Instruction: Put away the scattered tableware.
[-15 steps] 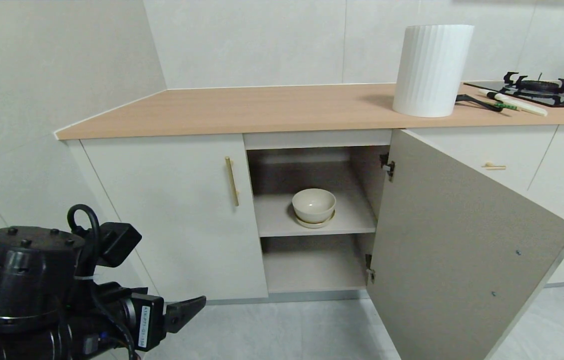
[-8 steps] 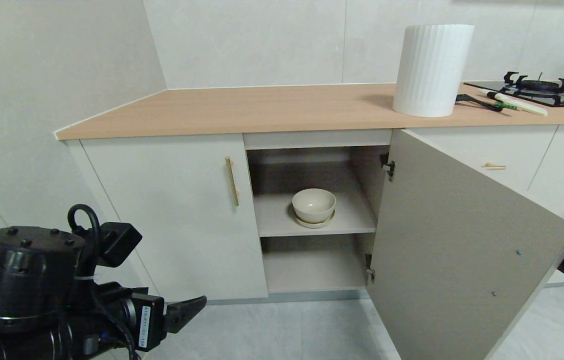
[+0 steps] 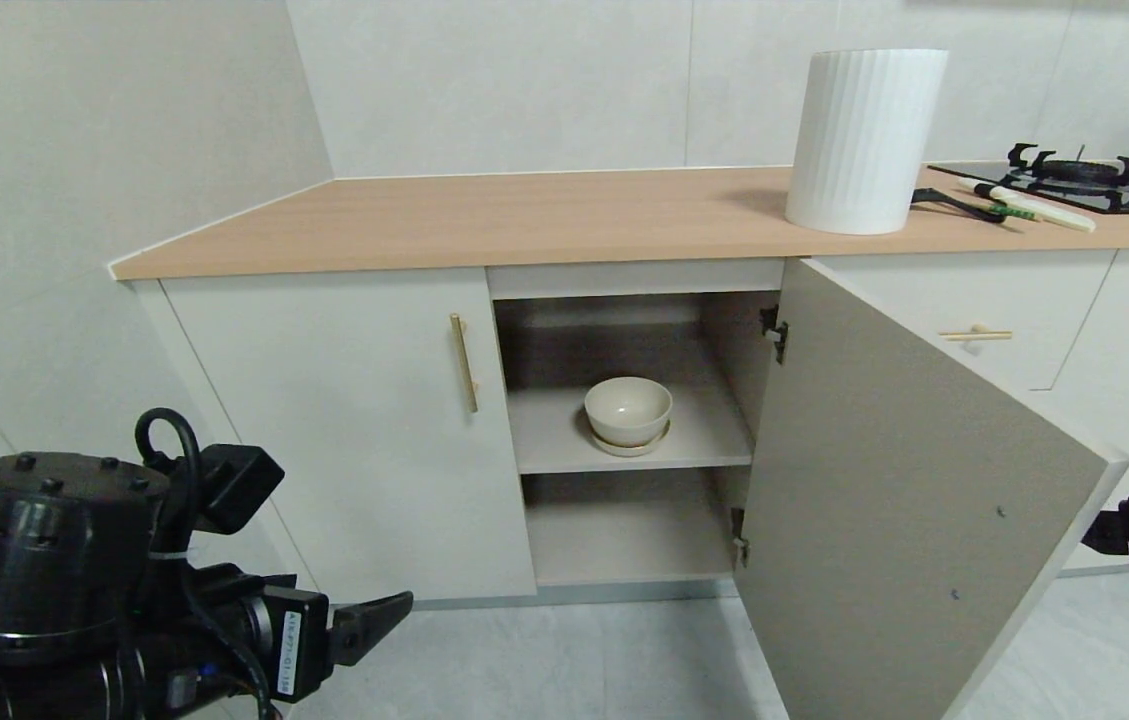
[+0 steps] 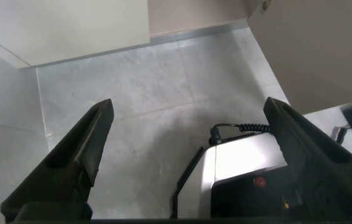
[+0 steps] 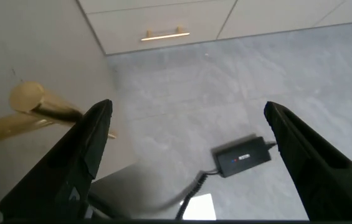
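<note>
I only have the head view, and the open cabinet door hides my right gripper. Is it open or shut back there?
Observer: Open. In the right wrist view the right gripper has its fingers spread wide, with nothing between them.
Operator: Where is the door handle?
Observer: The gold handle sits right by one finger, not in the middle of the gap.
Operator: And the left gripper?
Observer: The left gripper is open too and empty, above the floor.

countertop: wood grain, pretty matt
bowl: smooth glazed ceramic look
door handle: brassy satin metal
canister: white, ribbed, matt
cabinet door: flat matt laminate
</note>
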